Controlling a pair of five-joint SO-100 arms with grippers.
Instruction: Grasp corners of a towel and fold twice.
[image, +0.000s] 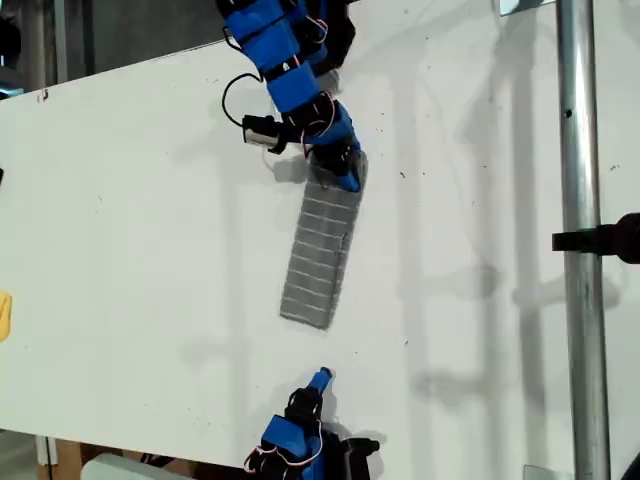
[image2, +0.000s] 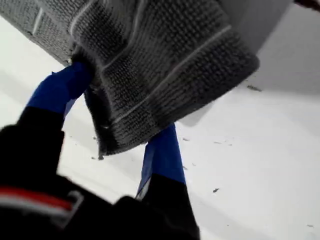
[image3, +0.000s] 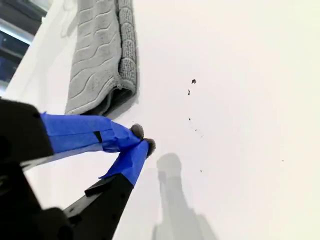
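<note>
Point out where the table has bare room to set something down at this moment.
Bare table runs wide from the towel to the exterior view's left, and between the towel and the metal pole. It is crowded where my first gripper holds the towel, and tight near my second gripper.

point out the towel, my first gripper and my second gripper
towel (image: 318, 255): exterior view, middle of the striped cloth
my first gripper (image2: 117, 120): first wrist view, between its fingertips
my second gripper (image3: 143, 139): second wrist view, between its fingertips

No readable text, label or number shows, though small marks blur.
</note>
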